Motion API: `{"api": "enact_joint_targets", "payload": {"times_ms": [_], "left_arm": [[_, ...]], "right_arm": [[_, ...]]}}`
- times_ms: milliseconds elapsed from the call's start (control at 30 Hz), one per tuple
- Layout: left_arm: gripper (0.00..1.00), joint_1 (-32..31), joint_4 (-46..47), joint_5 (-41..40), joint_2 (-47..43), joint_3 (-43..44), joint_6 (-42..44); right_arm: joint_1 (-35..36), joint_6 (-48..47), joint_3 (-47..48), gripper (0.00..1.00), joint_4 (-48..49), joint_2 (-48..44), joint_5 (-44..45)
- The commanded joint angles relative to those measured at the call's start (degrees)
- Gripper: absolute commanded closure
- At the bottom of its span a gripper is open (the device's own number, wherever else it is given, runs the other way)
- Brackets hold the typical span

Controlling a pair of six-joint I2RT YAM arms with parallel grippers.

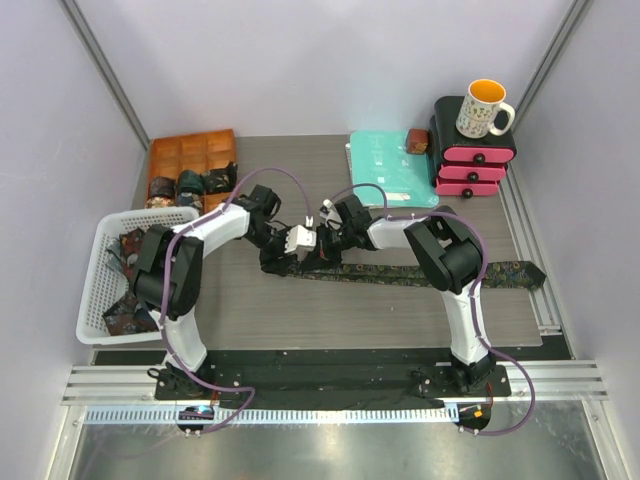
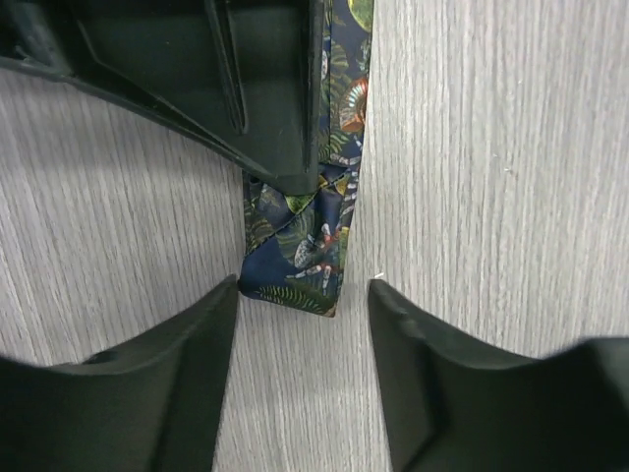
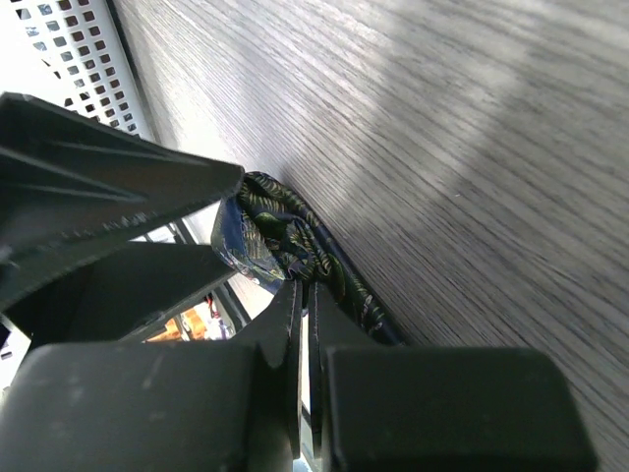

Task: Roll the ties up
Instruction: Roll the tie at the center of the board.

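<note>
Grey wood-grain table [image 1: 380, 315], bare between the tie [image 1: 380, 272] and the near edge.
Dark, leaf-printed and flat, the tie runs from mid-table to the right rim. Its blunt folded end lies between the left gripper [image 2: 303, 287]'s parted jaws, untouched by them. The right gripper [image 3: 303, 295] pinches the bunched fabric there, jaws closed. A perforated white basket [image 1: 92, 290] crowds the left edge.

**Dark leaf print on grey woodgrain**

The tie [image 2: 305, 246] is navy-black with green fronds and red and white flecks. The table [image 1: 300, 310] is grey woodgrain. At 9 o'clock is a white perforated basket [image 1: 93, 285], and at 11 an orange-brown tray [image 1: 165, 142]. At 1 are a teal folder [image 1: 385, 170], pink-fronted black drawers [image 1: 475, 158] and a white patterned mug [image 1: 482, 112], yellow inside.
</note>
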Motion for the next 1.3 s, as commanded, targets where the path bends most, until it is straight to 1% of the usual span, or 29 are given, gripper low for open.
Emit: {"api": "enact_joint_targets", "payload": {"times_ms": [0,167,200,267,300,433,533,567,600,633,667,767,833,933,967,1067,1267], "left_arm": [[0.5,-1.1,-0.8,-2.1,1.0,-0.1,1.8],[0.53,-1.1,0.6,-4.7,1.3,-0.8,1.7],[0.57,-1.1,0.8,-4.7,1.4,-0.9,1.6],[0.61,-1.2,1.4,-5.0,1.6,-1.0,1.3],[0.66,-1.1,1.4,-5.2,1.8,-0.9,1.1],[0.73,-1.2,1.5,-6.1,2.2,-1.1,1.2],[0.73,-1.1,1.8,-6.0,2.1,-1.4,1.2],[0.72,-1.2,1.8,-6.0,2.1,-1.4,1.1],[0.69,-1.1,1.8,-5.8,2.1,-1.2,0.7],[0.64,-1.1,1.7,-5.5,2.0,-1.1,0.4],[0.55,-1.0,1.7,-5.1,1.8,-1.0,0.1],[0.48,-0.9,1.8,-3.2,1.5,-0.5,-1.1],[0.48,-0.9,1.7,-2.4,1.5,-0.1,-1.8],[0.53,-0.9,0.8,-1.7,2.0,1.2,-2.6],[0.59,-0.9,0.7,-1.4,1.8,1.7,-2.9],[0.67,-1.0,0.7,1.0,0.3,2.4,-4.0],[0.68,-2.9,0.8,2.0,0.1,5.5,-7.6]], "right_arm": [[-0.2,-2.3,-0.6,0.99,-4.5,2.6,3.8],[-0.2,-2.1,0.1,0.99,-4.1,2.4,3.3],[-0.2,-1.9,0.4,0.99,-4.2,2.2,3.1],[-0.2,-1.9,1.1,0.99,-4.2,1.2,3.1],[-0.2,-1.8,1.3,0.99,-4.4,0.8,3.1],[-0.2,-1.9,2.5,0.99,-6.5,-1.0,3.5],[-0.2,-2.6,2.7,0.99,-8.3,-1.8,4.0],[-0.3,-3.7,2.7,0.99,-8.7,-1.8,4.6],[-0.3,-4.3,2.5,0.99,-9.5,-1.5,4.9],[-0.3,-4.7,2.2,0.99,-9.5,-1.2,5.1],[-0.4,-5.5,1.9,0.99,-9.7,-0.8,5.2],[-1.0,-5.7,1.2,0.99,-9.4,1.5,5.3],[-1.4,-5.8,0.7,0.99,-8.1,2.2,5.2],[-1.6,-6.0,0.1,0.99,-7.1,2.5,4.9],[-1.6,-6.0,-0.2,0.99,-6.8,2.6,4.7],[-1.6,-5.5,-0.6,0.99,-5.8,3.0,4.1],[-1.9,-4.0,-0.4,0.99,-3.6,3.6,2.4]]}}
